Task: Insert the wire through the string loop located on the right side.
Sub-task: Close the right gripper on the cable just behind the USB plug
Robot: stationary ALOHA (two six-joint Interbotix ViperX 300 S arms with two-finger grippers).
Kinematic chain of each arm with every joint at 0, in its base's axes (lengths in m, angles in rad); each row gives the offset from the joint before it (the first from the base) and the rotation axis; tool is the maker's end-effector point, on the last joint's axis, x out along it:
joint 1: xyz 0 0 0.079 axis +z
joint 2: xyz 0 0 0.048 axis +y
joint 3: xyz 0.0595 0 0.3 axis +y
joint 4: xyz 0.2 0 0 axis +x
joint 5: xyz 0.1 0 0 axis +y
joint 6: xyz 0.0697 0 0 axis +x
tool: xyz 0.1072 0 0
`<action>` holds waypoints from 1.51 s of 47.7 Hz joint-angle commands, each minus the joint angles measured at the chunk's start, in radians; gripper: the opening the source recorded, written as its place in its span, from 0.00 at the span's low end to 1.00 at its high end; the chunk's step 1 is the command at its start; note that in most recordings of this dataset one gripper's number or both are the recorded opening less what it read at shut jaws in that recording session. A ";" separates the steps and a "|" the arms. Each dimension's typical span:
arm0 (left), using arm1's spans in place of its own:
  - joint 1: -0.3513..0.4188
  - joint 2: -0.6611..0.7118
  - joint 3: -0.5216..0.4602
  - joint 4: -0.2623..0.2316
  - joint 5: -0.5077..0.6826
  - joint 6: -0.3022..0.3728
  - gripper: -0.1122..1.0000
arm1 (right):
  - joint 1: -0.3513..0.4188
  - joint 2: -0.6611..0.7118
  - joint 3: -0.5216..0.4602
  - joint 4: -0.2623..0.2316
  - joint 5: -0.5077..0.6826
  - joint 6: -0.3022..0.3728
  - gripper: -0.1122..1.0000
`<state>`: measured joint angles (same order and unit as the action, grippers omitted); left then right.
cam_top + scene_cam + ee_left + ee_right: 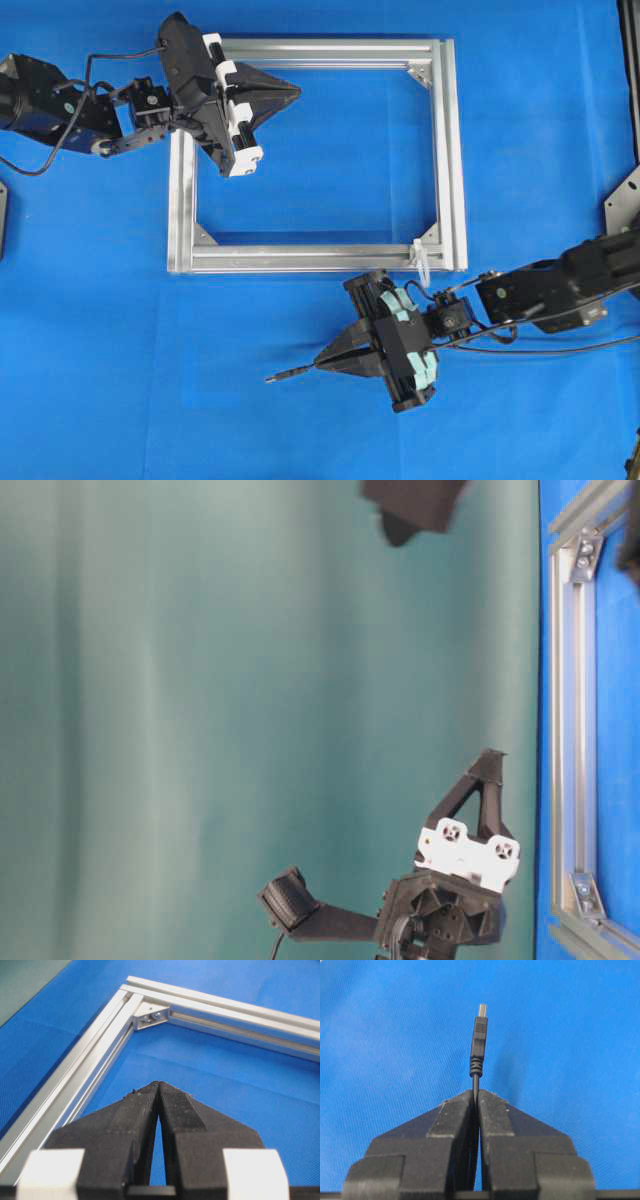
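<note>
The right gripper point(322, 362) is pinching the wire point(479, 1050) just behind its plug; the fingers are pressed tight on the thin black cord, w/ the plug sticking straight out past the tips; in the overhead view the plug end points left, away from the arm, and the wire's long line runs left-to-right, almost flat over the blue mat.

The string loop point(422, 262) is a tiny white tie at the bottom right corner of the silver frame point(455, 150); it sits up and to the right of the plug tip, near the gripper's wrist, so the plug points away from it right now; my guess is the right arm must turn & swing the tip round toward the loop before it can poke through; the loop's hole is too small to see which way it faces.

The left gripper point(292, 92) is pressed shut on nothing, hanging over the top left part of the frame, well apart from the loop; the right arm is much nearer.
</note>
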<state>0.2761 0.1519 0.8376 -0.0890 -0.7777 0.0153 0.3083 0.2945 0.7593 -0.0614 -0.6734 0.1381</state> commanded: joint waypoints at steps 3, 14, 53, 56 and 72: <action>-0.002 -0.031 -0.006 0.002 -0.005 0.000 0.10 | 0.003 -0.106 -0.021 0.000 0.066 -0.003 0.07; -0.002 -0.031 -0.011 0.002 -0.005 0.000 0.10 | 0.003 -0.206 -0.026 0.000 0.158 -0.003 0.07; -0.002 -0.031 -0.006 0.002 -0.005 0.000 0.10 | 0.003 -0.210 -0.021 -0.002 0.176 -0.003 0.07; -0.002 -0.031 -0.008 0.002 -0.005 0.000 0.10 | 0.003 -0.212 -0.021 -0.002 0.176 -0.003 0.07; -0.002 -0.031 -0.009 0.002 -0.005 0.000 0.10 | 0.003 -0.212 -0.020 -0.002 0.176 -0.003 0.07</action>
<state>0.2777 0.1519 0.8376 -0.0890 -0.7777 0.0153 0.3083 0.1104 0.7532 -0.0629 -0.4939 0.1335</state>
